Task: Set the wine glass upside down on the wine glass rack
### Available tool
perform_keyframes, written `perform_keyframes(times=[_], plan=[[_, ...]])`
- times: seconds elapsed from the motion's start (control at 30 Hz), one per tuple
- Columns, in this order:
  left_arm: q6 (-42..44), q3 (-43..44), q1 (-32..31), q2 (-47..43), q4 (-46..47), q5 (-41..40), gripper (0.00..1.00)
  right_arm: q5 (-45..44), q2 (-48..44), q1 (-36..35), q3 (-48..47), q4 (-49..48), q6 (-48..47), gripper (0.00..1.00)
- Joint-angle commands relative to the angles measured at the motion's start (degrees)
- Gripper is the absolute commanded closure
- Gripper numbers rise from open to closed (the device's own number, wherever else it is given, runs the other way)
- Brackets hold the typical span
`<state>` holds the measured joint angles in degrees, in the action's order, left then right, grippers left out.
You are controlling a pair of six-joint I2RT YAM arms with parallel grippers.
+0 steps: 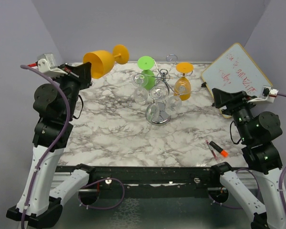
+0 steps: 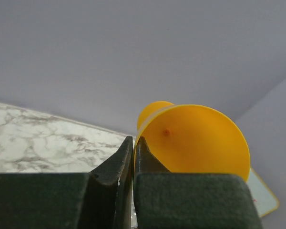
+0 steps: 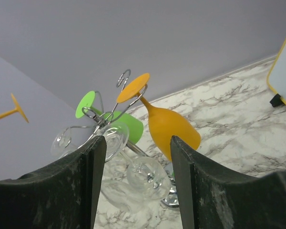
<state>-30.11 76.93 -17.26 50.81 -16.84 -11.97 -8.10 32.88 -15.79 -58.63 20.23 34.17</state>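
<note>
The yellow wine glass point(image 1: 105, 60) point(image 2: 195, 138) is up in the air, tipped on its side, its bowl at the left gripper point(image 1: 83, 71) point(image 2: 134, 140) and its foot pointing away from it; the gripper is clamped on the bowl's rim, the fingers almost meeting. Off beyond the glass's foot, well apart from it, stands the wine glass rack point(image 1: 158, 114) point(image 3: 115, 109) on the marbled worktop point(image 1: 114, 138). A green glass point(image 1: 146, 67), an orange glass point(image 1: 182, 86) and clear glasses point(image 1: 140, 93) hang from the rack's arms, feet up. The right gripper point(image 1: 218, 98) point(image 3: 138, 138) faces the rack from the other side with its jaws wide apart and nothing between them. A whiteboard point(image 1: 236, 69) leans just behind it, and a marker point(image 1: 217, 149) with an orange cap lies on the worktop nearer that arm's base
</note>
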Motion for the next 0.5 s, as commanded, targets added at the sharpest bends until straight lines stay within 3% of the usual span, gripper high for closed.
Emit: perform_keyframes(times=[0.0,0.17,0.47], plan=[[-4.5,-0.3,0.3,-0.7,8.4,13.8,1.0,7.5,-1.3,-0.1,2.3,-6.3,-0.4,0.38],[-8.0,-0.7,0.3,3.1,11.5,23.5,1.0,11.4,-1.7,0.0,3.8,-10.8,2.2,0.36],[-19.3,-5.6,-0.5,7.1,29.0,34.3,1.0,18.0,-1.2,-0.1,9.0,-21.1,9.1,0.33]])
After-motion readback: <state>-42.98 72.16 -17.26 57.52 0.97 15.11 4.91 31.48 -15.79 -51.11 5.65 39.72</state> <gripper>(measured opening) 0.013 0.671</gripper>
